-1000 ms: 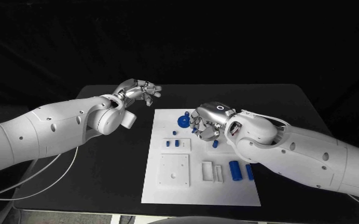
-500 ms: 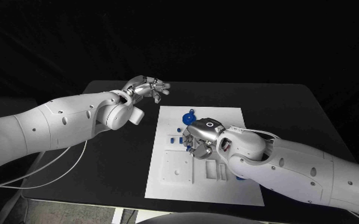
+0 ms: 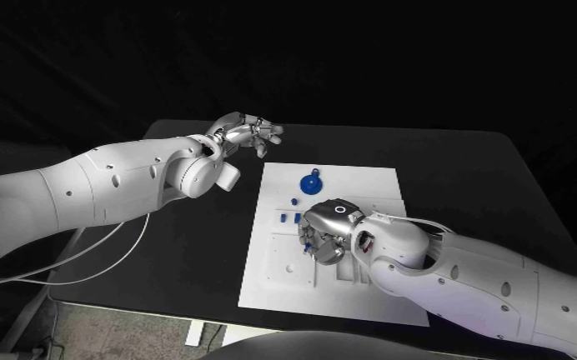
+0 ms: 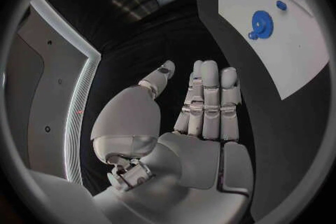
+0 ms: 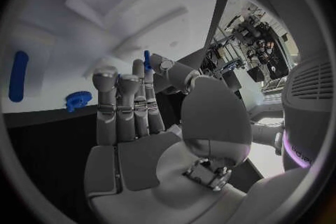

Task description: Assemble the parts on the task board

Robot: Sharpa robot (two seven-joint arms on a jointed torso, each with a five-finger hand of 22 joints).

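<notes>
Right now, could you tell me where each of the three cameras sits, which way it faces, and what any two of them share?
Head view: on the robot's head, looking down at the black table and white task board; both white arms enter, left hand and right hand.
Left wrist view: behind the left hand, fingers straight, facing the board's edge.
Right wrist view: behind the right hand, close over the board.
Shared: the blue gear shows in head and left wrist views.
</notes>
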